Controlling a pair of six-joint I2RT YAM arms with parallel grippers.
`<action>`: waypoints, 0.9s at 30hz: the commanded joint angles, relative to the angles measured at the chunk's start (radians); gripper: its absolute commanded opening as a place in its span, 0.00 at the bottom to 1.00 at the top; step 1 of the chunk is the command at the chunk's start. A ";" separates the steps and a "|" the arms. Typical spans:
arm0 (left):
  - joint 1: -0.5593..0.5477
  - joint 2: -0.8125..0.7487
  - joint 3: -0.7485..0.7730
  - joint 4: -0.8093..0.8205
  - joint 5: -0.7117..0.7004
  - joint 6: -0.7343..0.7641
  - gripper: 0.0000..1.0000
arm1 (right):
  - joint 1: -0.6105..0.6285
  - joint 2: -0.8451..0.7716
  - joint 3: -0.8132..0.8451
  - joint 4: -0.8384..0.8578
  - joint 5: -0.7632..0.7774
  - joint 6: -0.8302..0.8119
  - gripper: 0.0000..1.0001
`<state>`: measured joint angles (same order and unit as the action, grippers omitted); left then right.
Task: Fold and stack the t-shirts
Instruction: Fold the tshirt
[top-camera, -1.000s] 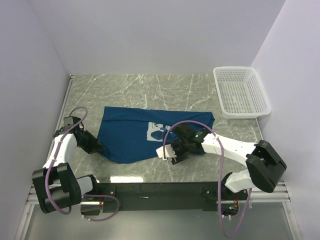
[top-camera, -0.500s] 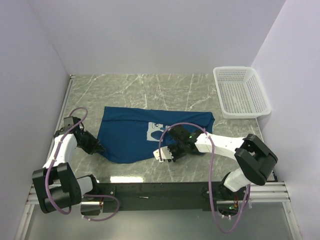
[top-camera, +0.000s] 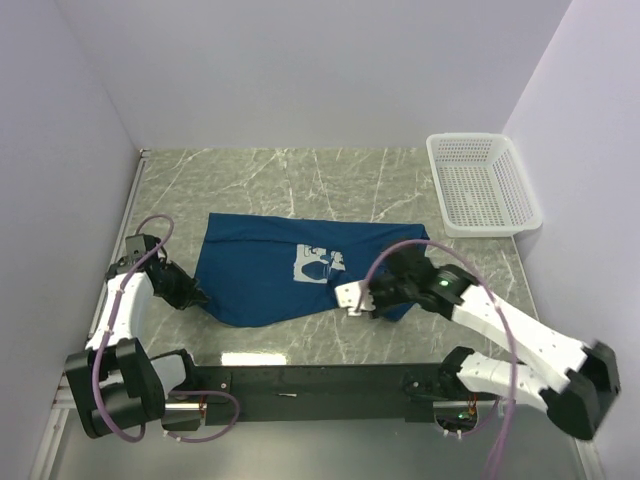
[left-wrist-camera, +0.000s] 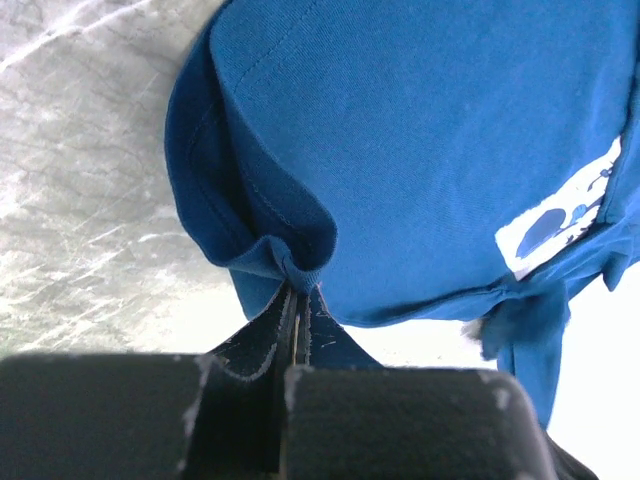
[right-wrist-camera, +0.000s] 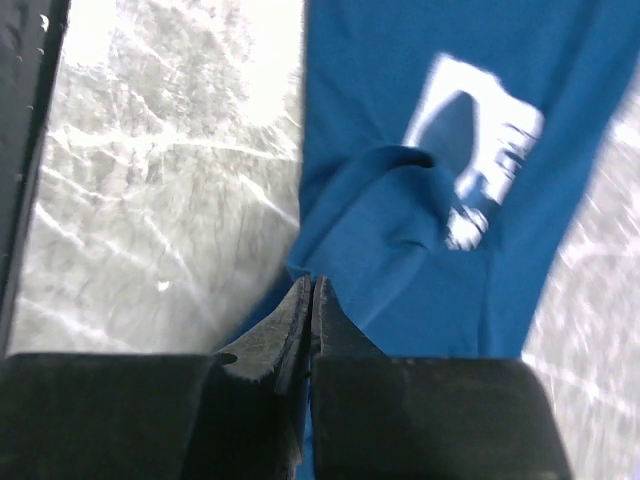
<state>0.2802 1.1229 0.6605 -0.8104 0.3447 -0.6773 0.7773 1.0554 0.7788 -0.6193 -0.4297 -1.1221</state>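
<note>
At the near edge of the table (top-camera: 300, 175) our two arms start from their bases and both reach to the near hem of the t-shirt (top-camera: 255, 270). The left gripper (left-wrist-camera: 296, 318) has its jaws pressed together on a small bunch of cloth at the near-left corner of the shirt. The right gripper (right-wrist-camera: 311, 298) also has its jaws pressed together. In its wrist view a raised fold of the blue cloth runs into the tips, so we judge that it pinches the near hem on the right part.

From both pairs of jaws the shirt lies beyond, toward the far edge, and between them. Its long axis goes from left to right, almost parallel to the near edge. Neither arm is clearly nearer, since each one holds its own end.

The left arm is bent, with its forearm along the left edge and its wrist low and turned inward. The right arm is stretched from the near-right corner diagonally toward the middle, with a raised wrist.

The white print (top-camera: 318, 265) faces up near the middle of the shirt. Further, in the far-right corner, stands a white basket (top-camera: 485, 185), close to the shirt.

We think the next move is to carry this lifted hem further.
</note>
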 joint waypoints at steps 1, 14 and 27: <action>0.007 -0.044 0.019 -0.024 0.023 -0.027 0.00 | -0.071 -0.134 0.028 -0.152 -0.075 0.089 0.00; 0.043 -0.146 0.057 -0.085 -0.026 -0.068 0.00 | -0.250 -0.403 0.069 -0.187 -0.217 0.289 0.00; 0.085 -0.204 0.071 -0.101 -0.019 -0.099 0.00 | -0.297 -0.466 0.146 -0.240 -0.175 0.303 0.00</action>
<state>0.3523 0.9417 0.6914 -0.9066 0.3264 -0.7536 0.4995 0.6109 0.8757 -0.8543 -0.6132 -0.8398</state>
